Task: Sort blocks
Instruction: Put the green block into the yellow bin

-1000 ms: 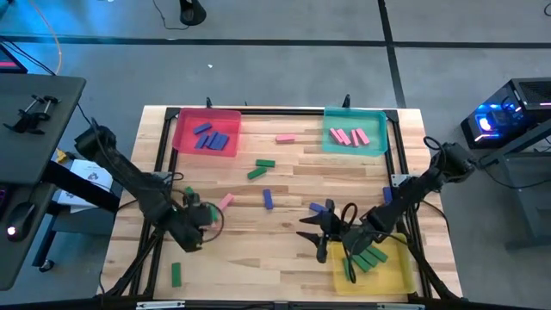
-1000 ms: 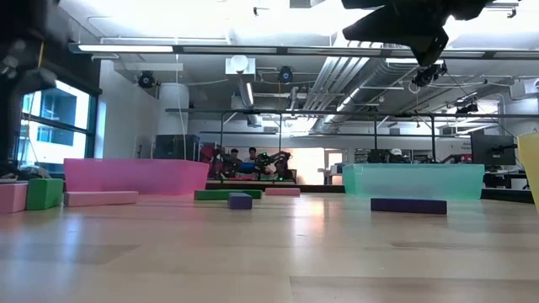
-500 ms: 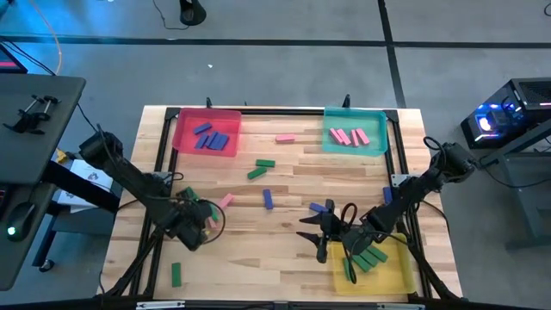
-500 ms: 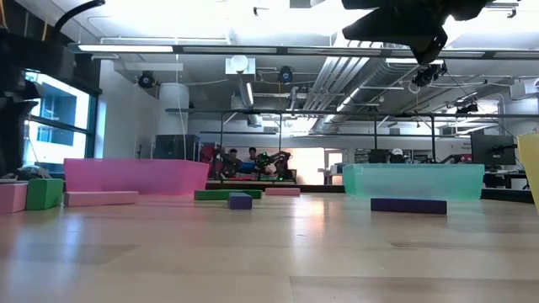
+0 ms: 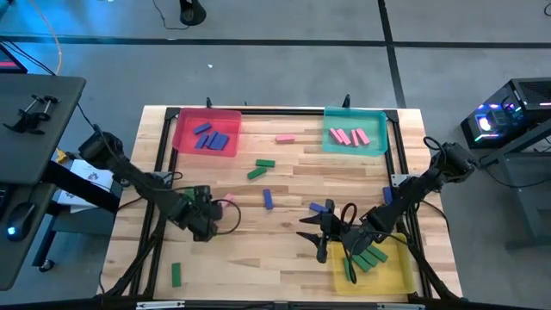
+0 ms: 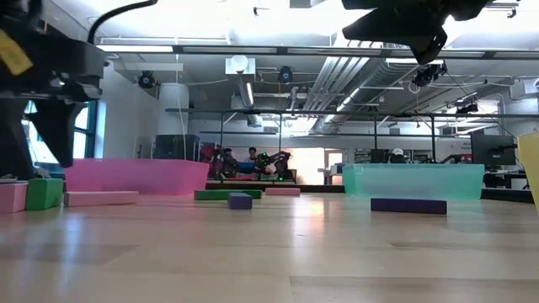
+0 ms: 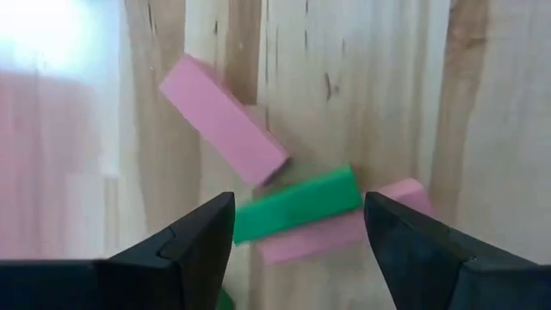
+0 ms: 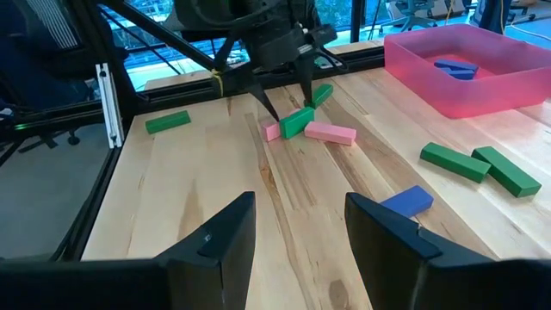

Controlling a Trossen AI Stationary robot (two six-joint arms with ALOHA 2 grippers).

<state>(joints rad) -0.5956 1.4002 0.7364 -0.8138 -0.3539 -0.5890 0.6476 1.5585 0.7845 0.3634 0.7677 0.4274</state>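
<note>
High view: the left gripper (image 5: 209, 215) has slid rightward along the surface's left side since a second ago and now hangs over a small pile there, its jaws apart. Nothing else has shifted; the right gripper (image 5: 313, 234), jaws apart, stays just left of the yellow tray (image 5: 398, 277) at the near right corner.

From the left: one green block (image 5: 176, 275) lies alone near the near left corner, long axis running near to far. Under the left gripper, the left wrist view shows a green bar (image 7: 297, 203) lying alongside one pink bar (image 7: 344, 226), both on much the same slant, with a second pink bar (image 7: 222, 119) angled the other way just beside them. Blue-purple blocks (image 5: 210, 138) rest in the pink tray (image 5: 183, 122) at the far left corner. Toward the middle sit a green pair (image 5: 260, 168), a pink block (image 5: 285, 138) lying left to right nearer the far edge, and a blue block (image 5: 268, 199) pointing near to far. Another blue block (image 5: 318, 207) lies just on the far side of the right gripper's fingers. Pink blocks (image 5: 349, 136) stand side by side in the teal tray (image 5: 379, 116), and green blocks (image 5: 370, 257) lie in the yellow tray.
</note>
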